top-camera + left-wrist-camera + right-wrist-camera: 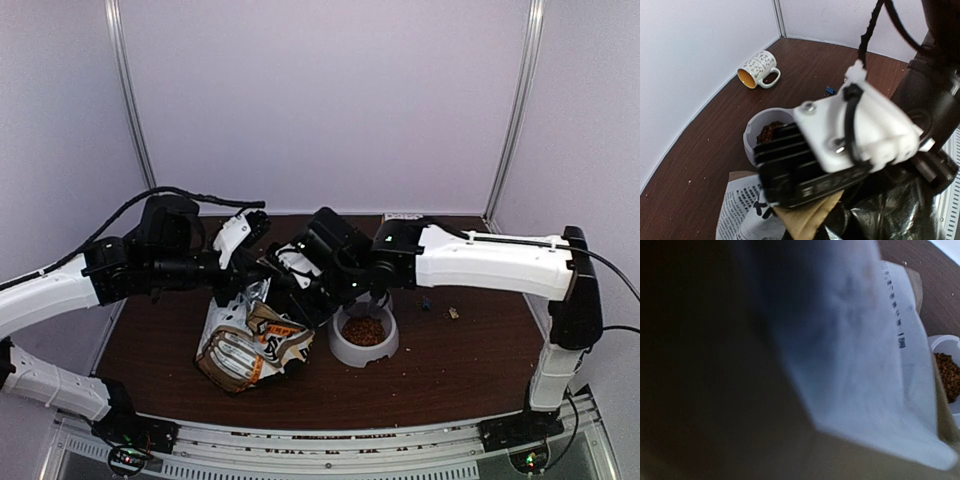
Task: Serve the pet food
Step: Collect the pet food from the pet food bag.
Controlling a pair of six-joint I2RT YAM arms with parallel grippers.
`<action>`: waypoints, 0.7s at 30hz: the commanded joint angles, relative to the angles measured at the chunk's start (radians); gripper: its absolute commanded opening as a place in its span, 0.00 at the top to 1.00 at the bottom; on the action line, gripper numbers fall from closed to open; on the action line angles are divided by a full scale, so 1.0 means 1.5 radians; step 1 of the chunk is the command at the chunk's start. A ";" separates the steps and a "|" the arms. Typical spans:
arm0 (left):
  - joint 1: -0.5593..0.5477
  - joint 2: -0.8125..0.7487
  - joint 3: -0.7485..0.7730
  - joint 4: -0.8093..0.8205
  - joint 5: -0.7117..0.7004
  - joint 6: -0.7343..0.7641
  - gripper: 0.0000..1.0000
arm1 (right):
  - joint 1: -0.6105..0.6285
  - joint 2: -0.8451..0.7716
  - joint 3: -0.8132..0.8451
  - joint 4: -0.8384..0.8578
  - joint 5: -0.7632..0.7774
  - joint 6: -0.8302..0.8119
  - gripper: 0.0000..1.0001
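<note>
In the top view we get soft, even light, with faint shadow beside the bowl (362, 358) on the dark surface (450, 365). Our left wrist view bends at the edges. The right wrist view is dim and blurred, the bag (855, 350) seemingly too near the lens; the pet food (946, 374), bowl rim and print on the bag look sharper.

Top view looks down; both close wrist views share the kibble (771, 131).
</note>
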 commanded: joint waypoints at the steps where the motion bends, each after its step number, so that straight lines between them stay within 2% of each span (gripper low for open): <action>1: -0.008 0.010 0.002 0.035 0.030 -0.010 1.00 | -0.004 0.099 -0.005 0.008 0.009 0.099 1.00; 8: -0.008 0.013 0.004 0.038 0.040 -0.014 1.00 | 0.006 0.096 -0.075 0.246 0.202 0.119 1.00; 14: -0.008 0.008 0.004 0.040 0.048 -0.014 1.00 | 0.006 0.048 -0.164 0.421 0.236 0.077 1.00; 21: -0.008 0.008 0.004 0.041 0.058 -0.015 1.00 | 0.006 0.008 -0.219 0.523 0.236 0.020 1.00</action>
